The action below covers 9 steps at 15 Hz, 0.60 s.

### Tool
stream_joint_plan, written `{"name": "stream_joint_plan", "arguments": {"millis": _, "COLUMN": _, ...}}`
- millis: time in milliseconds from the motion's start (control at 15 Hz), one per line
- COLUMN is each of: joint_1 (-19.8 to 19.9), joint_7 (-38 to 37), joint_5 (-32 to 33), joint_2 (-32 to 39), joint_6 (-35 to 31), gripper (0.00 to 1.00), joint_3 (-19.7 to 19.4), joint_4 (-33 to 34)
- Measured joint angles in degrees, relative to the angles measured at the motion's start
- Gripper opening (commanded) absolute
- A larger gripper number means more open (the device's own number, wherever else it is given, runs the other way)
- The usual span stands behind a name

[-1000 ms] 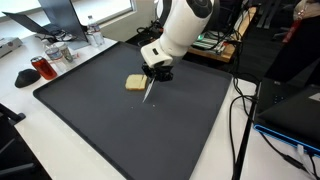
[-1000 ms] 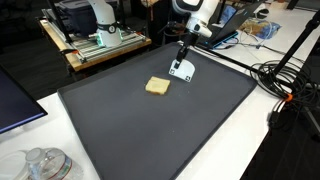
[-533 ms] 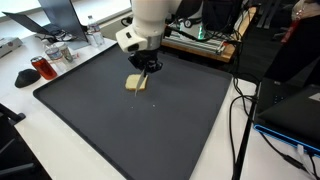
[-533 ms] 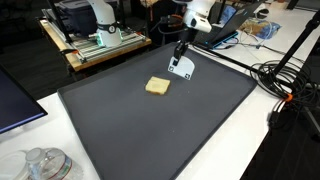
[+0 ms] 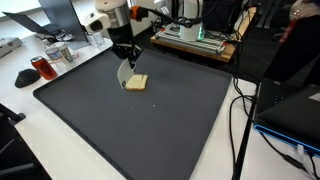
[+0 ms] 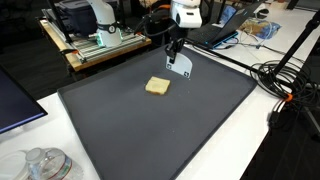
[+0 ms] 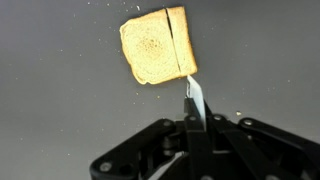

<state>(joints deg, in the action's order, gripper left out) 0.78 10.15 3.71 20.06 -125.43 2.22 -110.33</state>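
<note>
A slice of toast (image 5: 137, 82) lies on the black mat (image 5: 150, 130), also seen as the toast (image 6: 157, 87) and in the wrist view as the toast (image 7: 158, 45), with a straight cut running near its right edge. My gripper (image 5: 128, 57) is shut on a knife (image 5: 124, 73) with a pale blade pointing down. In the wrist view the knife (image 7: 193, 100) rises from my gripper (image 7: 190, 128) and its tip sits at the toast's lower right corner. From the far side, the knife (image 6: 180, 67) hangs below my gripper (image 6: 172, 48), just behind the toast.
Crumbs dot the mat around the toast. A red soda can (image 5: 42, 67) and glass jars (image 5: 60, 52) stand on the white table beside the mat. Cables (image 6: 282, 80) lie off one mat edge, a clear plastic bottle (image 6: 45, 165) near another. A laptop (image 5: 290, 110) sits beyond the cables.
The arm has swung across the back of the mat and the wrist has turned. The knife stayed in the grip and moved from one side of the toast to the other.
</note>
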Motion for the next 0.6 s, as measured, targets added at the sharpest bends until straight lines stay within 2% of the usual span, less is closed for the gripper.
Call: {"name": "stream_joint_plan", "arguments": {"millis": 600, "joint_1": 10.1, "joint_7": 15.3, "joint_5": -17.4, "joint_2": -0.2, "joint_6": 6.0, "gripper": 0.01, "joint_3": -0.3, "joint_4": 2.4}}
